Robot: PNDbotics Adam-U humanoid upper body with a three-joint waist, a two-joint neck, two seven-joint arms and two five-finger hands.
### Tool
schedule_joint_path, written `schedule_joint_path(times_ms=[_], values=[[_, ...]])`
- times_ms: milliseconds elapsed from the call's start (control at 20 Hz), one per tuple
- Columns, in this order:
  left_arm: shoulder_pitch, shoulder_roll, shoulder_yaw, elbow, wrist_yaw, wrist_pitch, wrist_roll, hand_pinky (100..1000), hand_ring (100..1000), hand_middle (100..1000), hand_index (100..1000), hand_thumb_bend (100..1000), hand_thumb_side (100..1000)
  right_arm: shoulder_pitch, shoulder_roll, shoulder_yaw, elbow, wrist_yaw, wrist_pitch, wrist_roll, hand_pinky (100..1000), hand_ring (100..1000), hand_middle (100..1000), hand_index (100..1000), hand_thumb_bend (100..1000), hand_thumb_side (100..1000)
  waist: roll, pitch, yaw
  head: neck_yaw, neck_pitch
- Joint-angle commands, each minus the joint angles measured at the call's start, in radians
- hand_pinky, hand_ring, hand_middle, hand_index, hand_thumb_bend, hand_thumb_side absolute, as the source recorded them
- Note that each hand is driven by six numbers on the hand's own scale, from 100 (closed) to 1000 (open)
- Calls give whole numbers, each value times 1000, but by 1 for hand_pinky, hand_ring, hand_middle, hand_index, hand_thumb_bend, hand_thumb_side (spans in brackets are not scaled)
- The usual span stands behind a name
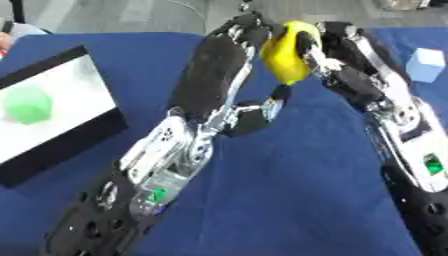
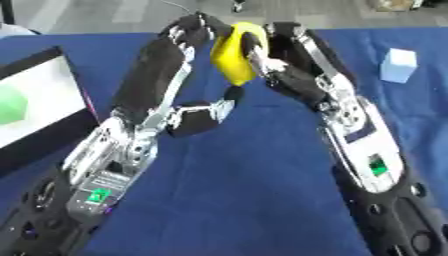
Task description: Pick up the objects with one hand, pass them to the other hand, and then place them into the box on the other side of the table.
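Your yellow object (image 1: 289, 52) — smooth, rounded — sits at twelve o'clock, clasped by the right hand (image 1: 337, 52); your left hand (image 1: 219, 65) lies bent-fingered against it. Blue cloth table (image 1: 289, 190); white-lined box (image 1: 52, 107) at nine o'clock, pale cube (image 2: 399, 65) at two.

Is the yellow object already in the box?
No: the yellow object is up between the left hand and right hand, while the box holds only a green thing.
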Motion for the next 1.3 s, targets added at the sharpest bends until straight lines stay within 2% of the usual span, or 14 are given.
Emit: schedule_joint_path(times_ms=[50,250,300,500,700,950,1000,1100,1250,1300], values=[[-26,-10,1,-18,8,-2,16,743,767,601,680,301,100,-19,-9,-1,-25,-9,-2,8,619,513,428,355,100,435,-15,3,0,1,-2],[-47,-21,4,-27,10,23,84,658,664,486,567,167,100,-17,-8,2,-24,-18,-5,25,620,514,431,356,100,442,-18,4,0,0,-2],[-52,-25,9,-30,7,33,102,596,585,396,480,100,100,-16,-8,2,-23,-22,-6,31,621,515,433,359,100,448,-19,4,0,0,-2],[-71,-45,43,-73,-6,94,170,504,469,213,328,100,100,-14,-7,2,-22,-35,-10,57,622,517,438,363,100,458,-22,3,0,-3,-2],[-86,-64,53,-81,24,113,236,476,423,127,254,100,100,-12,-7,2,-21,-41,-11,77,623,519,443,371,100,471,-23,3,-1,-4,-2],[-74,-69,50,-82,104,92,318,476,421,118,248,100,100,-10,-6,-2,-21,-38,-12,93,620,522,454,418,100,485,-22,3,-3,-6,-2],[-70,-68,54,-82,119,86,334,482,425,121,251,100,100,-10,-6,-3,-23,-35,-14,98,626,537,476,495,100,512,-22,3,-3,-6,-2],[-60,-61,63,-82,147,69,363,491,429,125,255,100,100,-7,-4,-8,-27,-22,-18,118,638,568,520,588,100,585,-21,2,-4,-7,-2],[-32,-35,71,-82,174,37,409,501,434,129,258,100,100,-1,2,-38,-46,2,-36,143,663,621,621,779,100,710,-18,2,-7,-8,-2],[-18,-24,71,-82,182,29,424,503,436,130,258,100,100,1,5,-52,-57,11,-45,145,666,626,633,798,100,720,-16,1,-8,-9,-2]])
